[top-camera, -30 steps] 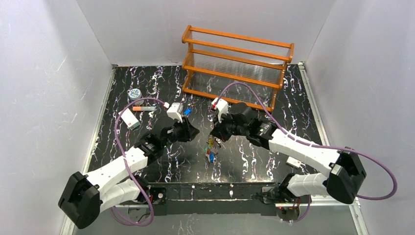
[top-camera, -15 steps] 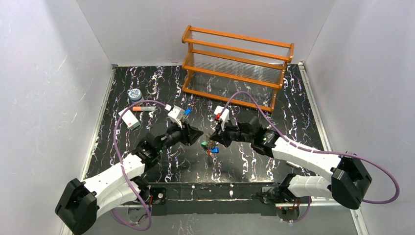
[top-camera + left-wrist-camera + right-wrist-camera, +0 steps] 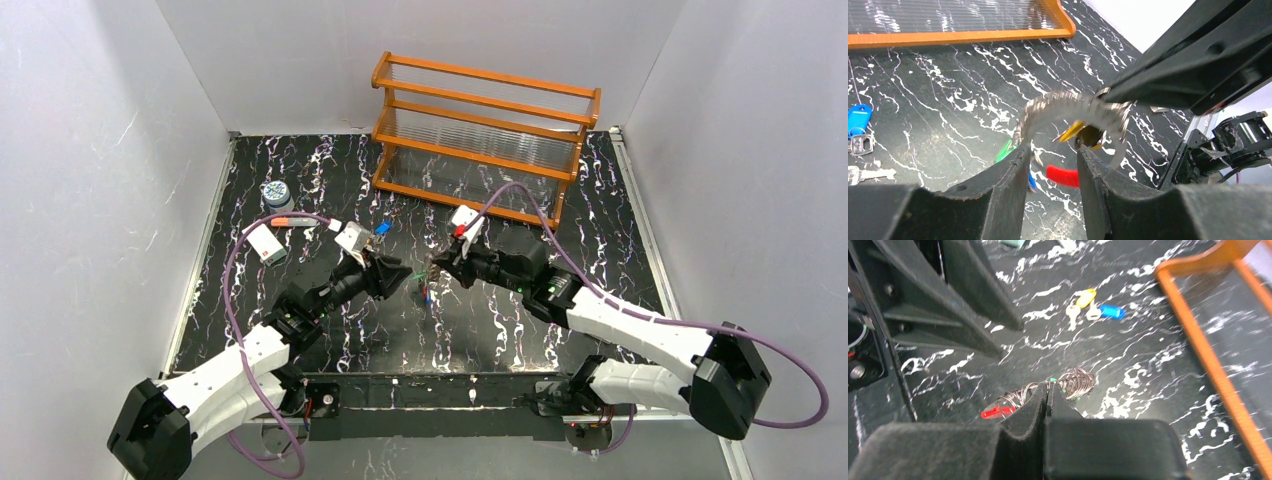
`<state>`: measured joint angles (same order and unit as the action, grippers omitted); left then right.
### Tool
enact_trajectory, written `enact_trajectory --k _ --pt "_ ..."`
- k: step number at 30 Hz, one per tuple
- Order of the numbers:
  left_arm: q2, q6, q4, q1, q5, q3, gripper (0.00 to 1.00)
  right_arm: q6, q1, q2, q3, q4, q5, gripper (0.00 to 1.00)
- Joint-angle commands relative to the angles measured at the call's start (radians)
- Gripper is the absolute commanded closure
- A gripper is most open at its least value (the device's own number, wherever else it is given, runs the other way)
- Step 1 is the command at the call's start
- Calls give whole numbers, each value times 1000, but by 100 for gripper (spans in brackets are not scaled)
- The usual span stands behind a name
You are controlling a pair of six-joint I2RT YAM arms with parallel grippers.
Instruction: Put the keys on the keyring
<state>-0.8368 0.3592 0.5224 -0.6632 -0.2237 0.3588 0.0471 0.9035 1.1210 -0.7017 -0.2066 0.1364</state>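
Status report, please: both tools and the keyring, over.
Right tool shut on keyring. Left tool open, facing it. Blue and yellow keys loose on table. No obstruction seen.

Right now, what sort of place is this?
Probably a robot test cell: white walls box in a black marbled table, with a left arm and right arm bolted at its near edge.

Black marbling veined with white is shown across the flat tabletop [image 3: 480, 330]. The thin silvery metal keyring [image 3: 1073, 107] is marked by a curved red plastic piece [image 3: 1063, 176]. Yellow, green and blue head covers are seen on the small metal keys [image 3: 1071, 131]. Orange is carried by the slatted wooden rack [image 3: 487, 110], and blue-and-white patterning by the small round jar [image 3: 275, 190].
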Motion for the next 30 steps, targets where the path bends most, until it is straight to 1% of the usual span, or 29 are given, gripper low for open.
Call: enact_trajectory --k 1,3,6,9,11,14,18,23,26,30 --pt "28 -20 17 2 13 -18 61 47 2 -55 2 -184 -98 99" --pt "30 -22 18 2 15 -21 61 75 3 -40 -10 -198 -99 99" --pt "33 -19 19 1 14 -23 60 118 2 2 -61 -177 -101 99" --pt "38 -13 20 1 14 -27 60 146 3 49 -95 -175 -144 99" --pt "46 -8 21 1 16 -32 59 170 3 84 -96 -191 -185 99" --pt "59 -3 22 2 17 -43 59 210 2 142 -91 -172 -172 99" --pt "74 0 27 1 26 -58 59 226 2 217 -69 -122 -38 99" --pt "76 -2 44 1 29 -73 58 177 2 247 -15 -100 153 99" --pt "75 -1 62 1 27 -84 58 131 3 228 42 -125 196 99" --pt "62 8 119 1 10 -114 58 92 3 190 134 -188 217 99"
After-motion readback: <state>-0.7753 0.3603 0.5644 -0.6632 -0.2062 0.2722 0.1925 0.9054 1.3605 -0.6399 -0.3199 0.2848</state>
